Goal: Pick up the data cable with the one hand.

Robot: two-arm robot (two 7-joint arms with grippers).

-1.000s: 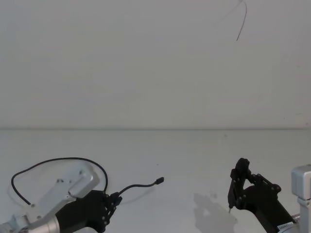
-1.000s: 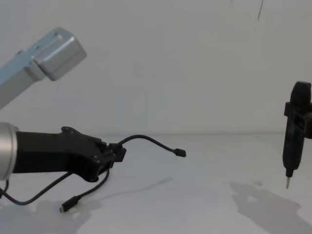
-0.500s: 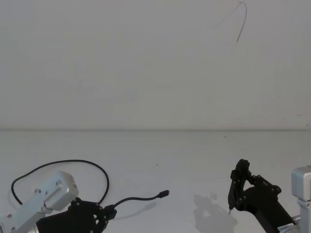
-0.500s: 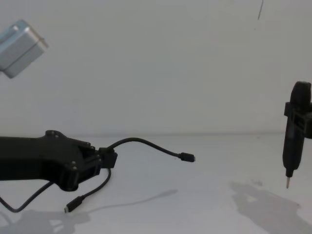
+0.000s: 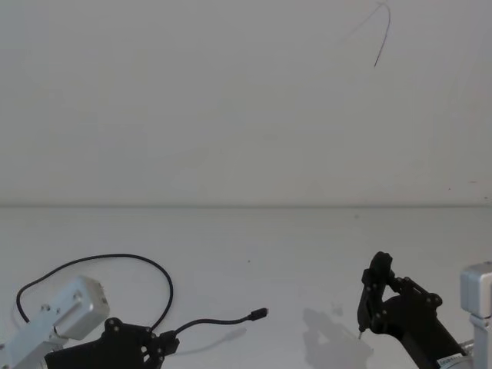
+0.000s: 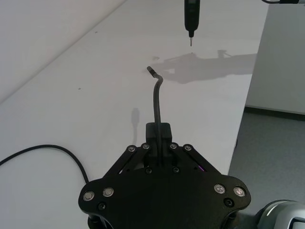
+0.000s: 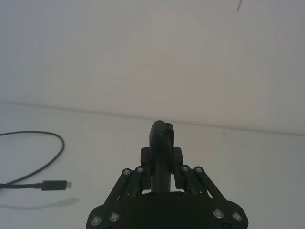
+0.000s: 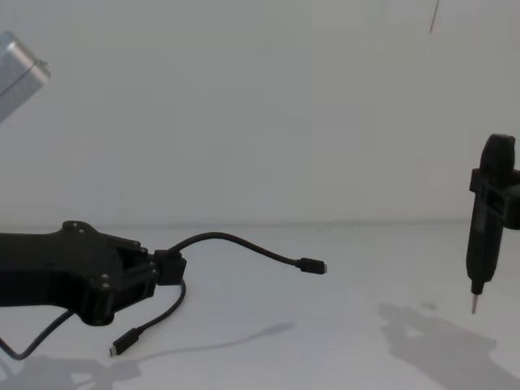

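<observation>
The data cable (image 8: 236, 241) is a thin black cord. My left gripper (image 8: 169, 266), black and angular, is shut on it near one end, low over the table's front left. From the fingers the cable arcs forward in the air to a free plug (image 8: 311, 266). Its other length droops behind the gripper to a second plug (image 8: 118, 349) on the table. In the head view the cable (image 5: 115, 256) loops behind the left gripper (image 5: 165, 342). The left wrist view has the cable (image 6: 155, 98) running straight out of the left gripper (image 6: 158, 130).
My right gripper (image 7: 161, 160) is shut on a pen-shaped tool (image 8: 486, 219) with a metal tip, held upright over the table's right side. The white table (image 5: 254, 238) meets a white wall. The table's edge (image 6: 245, 100) drops to grey floor.
My left gripper has drawn back toward me and to the left, carrying the cable. The free plug has drifted slightly right. The right arm has barely moved.
</observation>
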